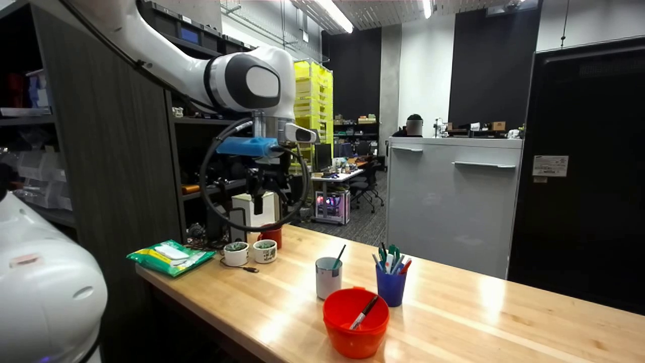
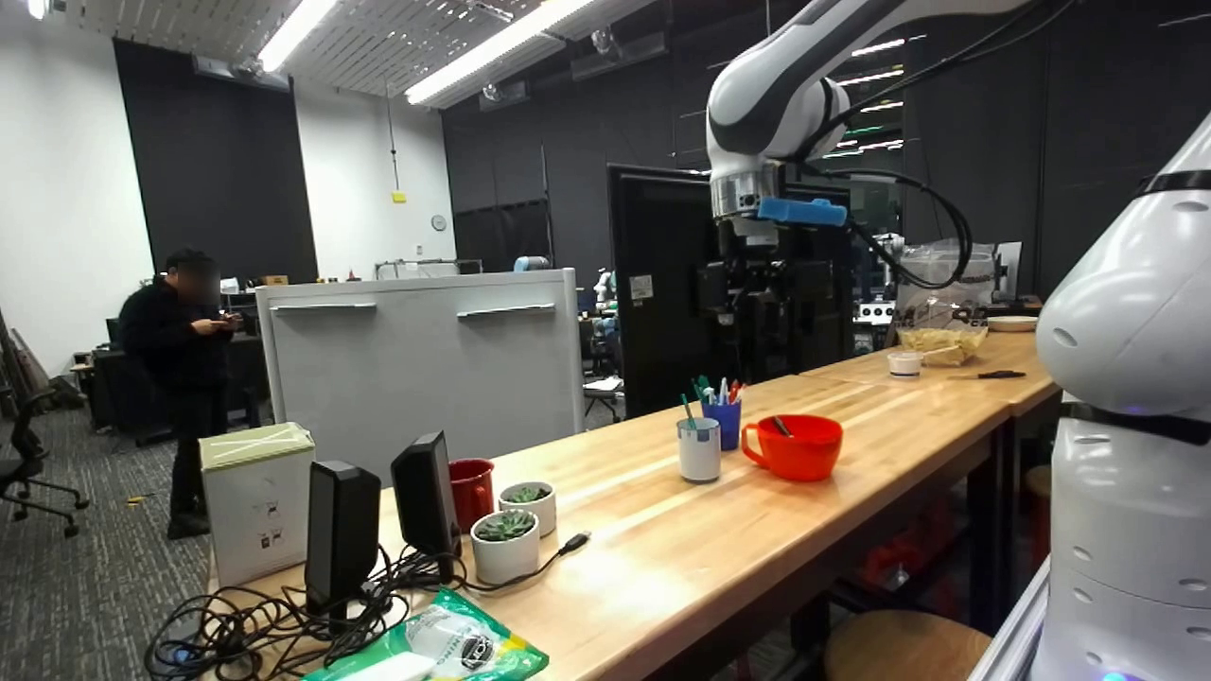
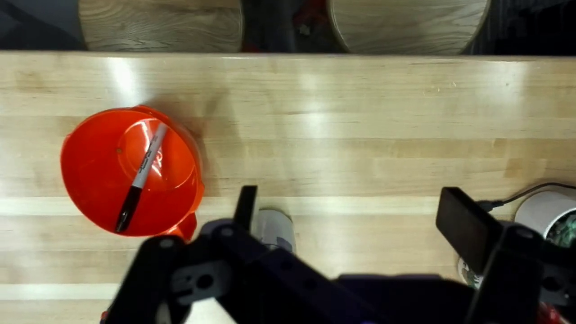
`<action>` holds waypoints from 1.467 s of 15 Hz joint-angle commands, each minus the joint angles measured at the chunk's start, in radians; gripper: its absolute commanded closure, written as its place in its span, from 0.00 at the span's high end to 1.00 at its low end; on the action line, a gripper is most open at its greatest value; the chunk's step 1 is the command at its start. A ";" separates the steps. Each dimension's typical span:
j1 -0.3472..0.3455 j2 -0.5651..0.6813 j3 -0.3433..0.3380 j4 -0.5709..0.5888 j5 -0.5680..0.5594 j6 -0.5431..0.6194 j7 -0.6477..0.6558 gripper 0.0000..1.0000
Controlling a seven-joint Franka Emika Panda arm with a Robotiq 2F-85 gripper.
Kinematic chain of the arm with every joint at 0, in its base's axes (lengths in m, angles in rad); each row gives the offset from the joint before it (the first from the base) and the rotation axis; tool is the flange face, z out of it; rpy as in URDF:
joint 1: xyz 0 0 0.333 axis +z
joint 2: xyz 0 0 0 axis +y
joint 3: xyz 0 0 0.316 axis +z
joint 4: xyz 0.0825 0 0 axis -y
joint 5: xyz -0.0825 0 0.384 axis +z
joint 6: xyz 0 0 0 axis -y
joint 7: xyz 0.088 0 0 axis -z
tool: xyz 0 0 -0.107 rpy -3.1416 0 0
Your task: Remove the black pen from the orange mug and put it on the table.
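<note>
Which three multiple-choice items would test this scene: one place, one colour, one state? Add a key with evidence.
1) Where is the black-capped, grey-barrelled pen?
A) On the light wooden table
B) Inside the round red-orange plastic mug
C) In the slim white-grey cup

2) What colour is the small tapered cup holding the bunch of coloured pens?
A) Red
B) Yellow
C) Blue

3) How does the black two-fingered gripper stand?
A) Open, gripping nothing
B) Shut on the pen
C) Shut, empty

1 B: the wrist view shows it lying within the mug's rim.
2 C: its wall shows blue in both exterior views.
3 A: its jaws stand wide apart in the wrist view, holding nothing.
</note>
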State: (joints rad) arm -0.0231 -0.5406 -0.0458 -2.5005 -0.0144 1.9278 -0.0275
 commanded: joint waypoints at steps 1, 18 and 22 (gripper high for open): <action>-0.027 0.040 -0.034 0.010 -0.010 0.064 -0.032 1.00; -0.181 0.261 -0.148 0.034 -0.104 0.378 -0.032 1.00; -0.181 0.264 -0.147 0.039 -0.104 0.378 -0.031 1.00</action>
State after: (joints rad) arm -0.2025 -0.2768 -0.1945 -2.4631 -0.1187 2.3075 -0.0578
